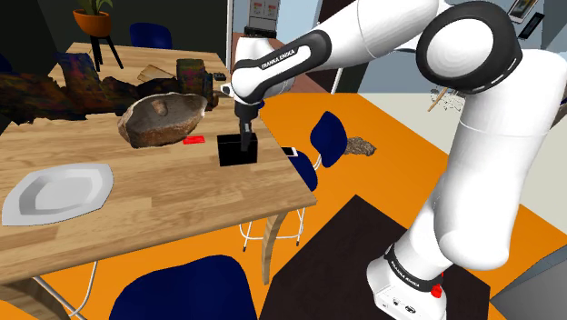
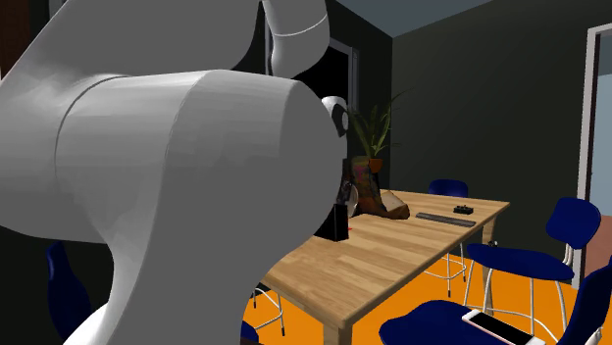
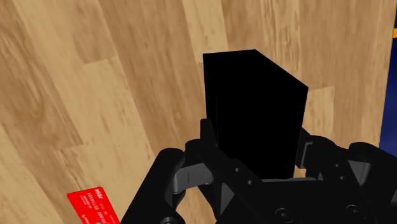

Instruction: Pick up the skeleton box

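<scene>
**At the table's near edge: black box clamped in the gripper**

On the wooden table [image 1: 182, 209], close to the long edge nearest the robot's stand, the black box [image 1: 234, 155] stands upright. It is plain black on every face that shows, with no markings legible.

- Gripper [image 1: 243, 139] comes straight down over the table and onto the box's top.
- Wrist view: the gripper [image 3: 254, 145] has the box [image 3: 251, 95] between its black fingers [image 3: 308, 147], one pressed to each side. They look clamped on it, with no gap visible.
- Cannot tell whether the box's base rests on the table top or is just off it.
- Red card [image 1: 193, 140] lies flat on the table, further in from that same edge. In the wrist view the card [image 3: 92, 202] shows white print too small to read.
- Brown, rough bowl-shaped thing [image 1: 164, 118] sits around the table's middle.
- White plate [image 1: 59, 193] lies towards the table's end at the shoulder view's left.
- Blue chair [image 1: 327, 136] stands just off the table's edge near the box.
- Potted plant [image 1: 95, 18] stands on the table, towards its far end.
</scene>
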